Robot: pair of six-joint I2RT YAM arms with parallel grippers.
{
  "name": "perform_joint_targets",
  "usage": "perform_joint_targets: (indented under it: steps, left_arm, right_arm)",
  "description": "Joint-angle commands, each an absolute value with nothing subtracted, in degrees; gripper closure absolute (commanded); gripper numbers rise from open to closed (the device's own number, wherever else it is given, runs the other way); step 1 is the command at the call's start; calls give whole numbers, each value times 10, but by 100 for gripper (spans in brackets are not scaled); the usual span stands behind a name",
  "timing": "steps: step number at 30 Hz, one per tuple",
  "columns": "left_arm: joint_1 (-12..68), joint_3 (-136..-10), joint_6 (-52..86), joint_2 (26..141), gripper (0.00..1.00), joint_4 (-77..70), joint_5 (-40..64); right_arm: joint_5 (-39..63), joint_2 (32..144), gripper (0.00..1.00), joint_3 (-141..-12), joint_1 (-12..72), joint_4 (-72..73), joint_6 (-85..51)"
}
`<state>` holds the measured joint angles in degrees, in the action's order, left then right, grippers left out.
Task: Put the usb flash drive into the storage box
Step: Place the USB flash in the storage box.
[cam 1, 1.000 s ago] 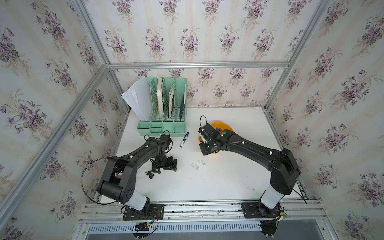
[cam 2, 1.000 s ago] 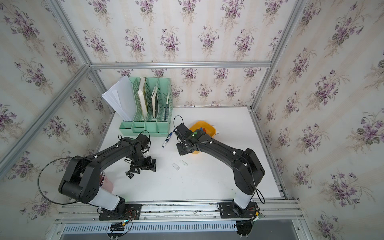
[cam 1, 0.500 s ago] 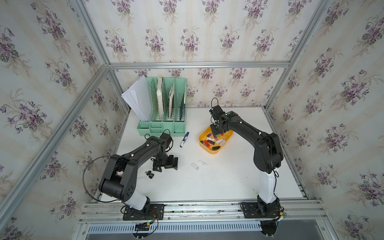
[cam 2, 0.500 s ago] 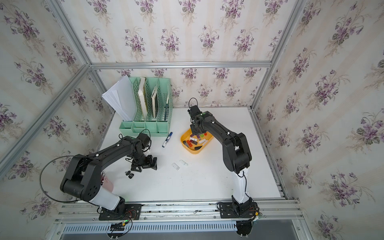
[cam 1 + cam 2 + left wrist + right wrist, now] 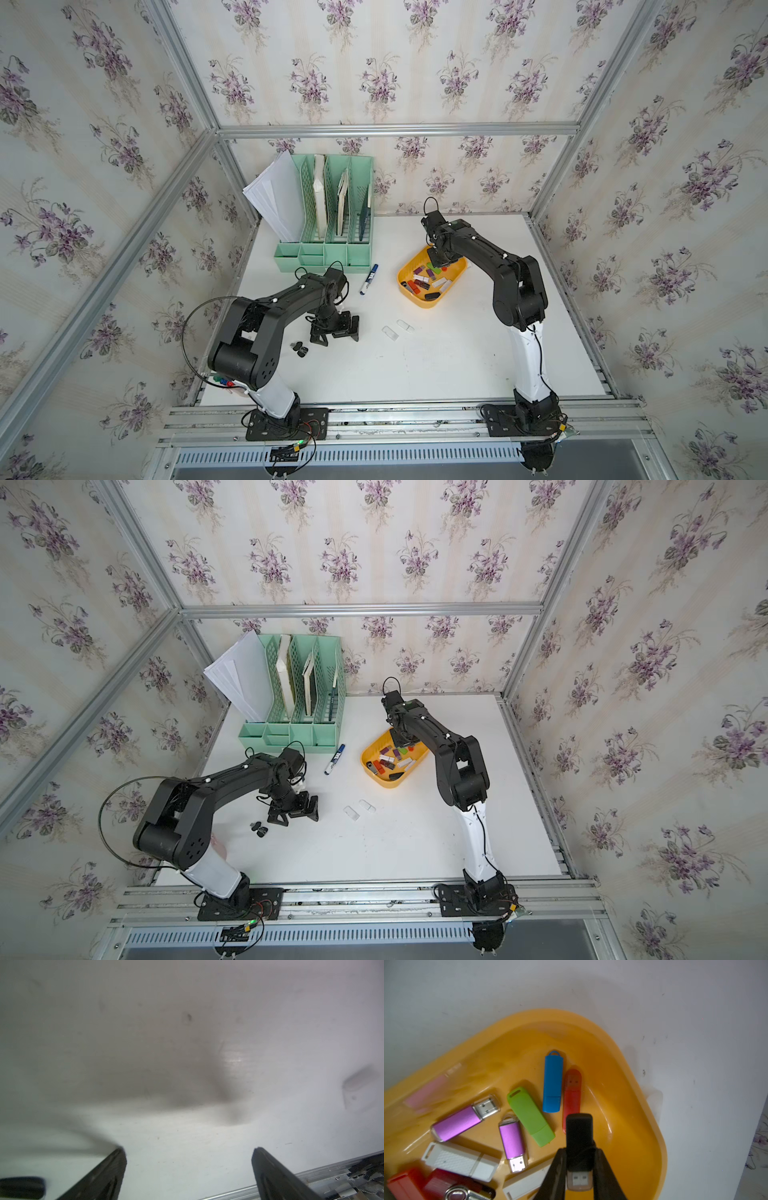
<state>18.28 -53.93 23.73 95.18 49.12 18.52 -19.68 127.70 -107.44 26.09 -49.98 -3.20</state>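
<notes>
Right end effector: the right end effector [image 5: 579, 1159] is pinching a black usb flash drive [image 5: 579, 1132] by its long sides, with the metal plug pointing back toward the wrist.

Task object location: the usb flash drive is hanging over the inside of the yellow-orange storage box [image 5: 652, 1122], near one rounded corner and partly over a red drive. Whether it is touching anything beneath cannot be told.

Left end effector: the left end effector [image 5: 188, 1152] is standing spread wide and empty, low over bare tabletop [image 5: 187, 1130].

Progress: the carrying appears done. Letting go is, by judgement, the step remaining for this drive. Many other drives [image 5: 552, 1082] are already lying in the box.

Possibly outstanding: two clear pieces [image 5: 390, 332] and two dark pieces [image 5: 303, 351] are lying on the tabletop outside the box. They are too small to tell drives from caps.

Obscured: in both top views the right arm's wrist is covering its fingertips and the held drive. The left wrist view is blurring heavily, leaving a pale block [image 5: 360, 1086] at its edge unidentifiable.
</notes>
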Motion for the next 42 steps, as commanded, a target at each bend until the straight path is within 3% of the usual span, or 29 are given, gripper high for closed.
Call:
perform_joint_targets:
  steps: [1,21,28,36,42]
  left_arm:
    - [182,-541,227,957,1,482,195]
    - [183,-538,227,950,1,489,189]
    - [182,-534,229,939,1,492,188]
    - [182,-529,233,917,1,500,184]
    - [182,-522,237,902,1,503,181]
  right_arm:
    - [-231,1278,82,-1063,260,-504,-37]
    - [-267,1320,81,-1051,254,-483,-35]
    - [-272,1316,60,-1060,254,-495,-45]
    - [-233,1191,54,-1018,283,-485,-58]
    - [-128,1071,50,-933,415,-483,-98]
